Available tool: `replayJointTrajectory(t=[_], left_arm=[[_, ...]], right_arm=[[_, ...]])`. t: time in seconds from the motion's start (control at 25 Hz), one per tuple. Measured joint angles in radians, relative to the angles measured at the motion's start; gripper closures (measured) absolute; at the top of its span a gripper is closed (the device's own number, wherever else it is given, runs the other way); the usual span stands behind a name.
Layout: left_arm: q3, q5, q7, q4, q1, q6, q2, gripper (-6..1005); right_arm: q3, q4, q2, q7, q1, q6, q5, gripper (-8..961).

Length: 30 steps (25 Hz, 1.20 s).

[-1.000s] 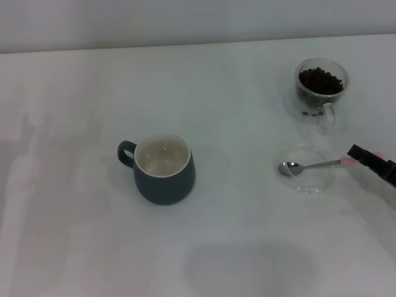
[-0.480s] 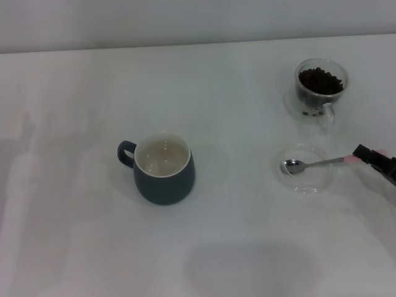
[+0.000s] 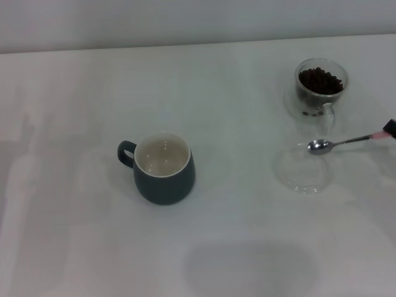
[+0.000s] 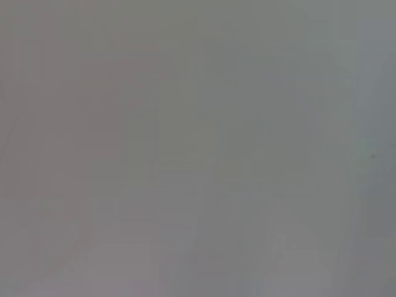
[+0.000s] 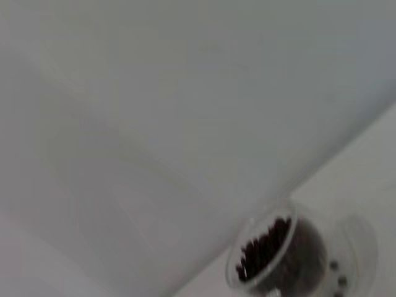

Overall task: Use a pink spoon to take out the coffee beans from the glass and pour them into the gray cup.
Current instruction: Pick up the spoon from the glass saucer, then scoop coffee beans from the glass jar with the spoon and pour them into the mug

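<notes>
On the white table, the rounded dark blue-gray ceramic cup with a cream inside stands at left-centre, handle to the left. Further right, a shallow clear glass dish lies below the small clear glass mug holding dark coffee beans. The slim metal spoon with a pale pink handle end is held above the dish's far rim, pinched at the handle by the right hand at the frame edge.

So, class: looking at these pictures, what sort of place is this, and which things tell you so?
Probably a staged tabletop test setup, not a lived-in kitchen: a plain white table against a bare wall, holding only the gray cup, the glass of coffee beans, a shallow clear dish and the pink spoon.
</notes>
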Motion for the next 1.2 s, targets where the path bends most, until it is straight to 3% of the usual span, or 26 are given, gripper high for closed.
replayJointTrajectory(t=[0.32, 0.64, 0.8, 1.04, 1.2], left_arm=[[0.0, 0.002, 0.0, 0.0, 0.0, -0.002, 0.001, 197], [0.002, 0.016, 0.004, 0.005, -0.003, 0.011, 0.002, 198], [0.002, 0.023, 0.002, 0.003, 0.0, 0.034, 0.001, 198], [0.002, 0.027, 0.001, 0.002, 0.0, 0.058, -0.001, 197], [0.002, 0.027, 0.001, 0.002, 0.0, 0.059, -0.002, 197]], right_arm=[[0.035, -0.166, 0.002, 0.02, 0.016, 0.041, 0.003, 809], [0.041, -0.416, -0.011, 0.006, 0.123, 0.027, -0.014, 808], [0.033, -0.508, -0.01, 0.004, 0.17, -0.035, -0.097, 808], [0.03, -0.588, 0.016, 0.004, 0.211, -0.11, -0.236, 807], [0.025, -0.645, 0.051, 0.001, 0.217, -0.169, -0.323, 807]])
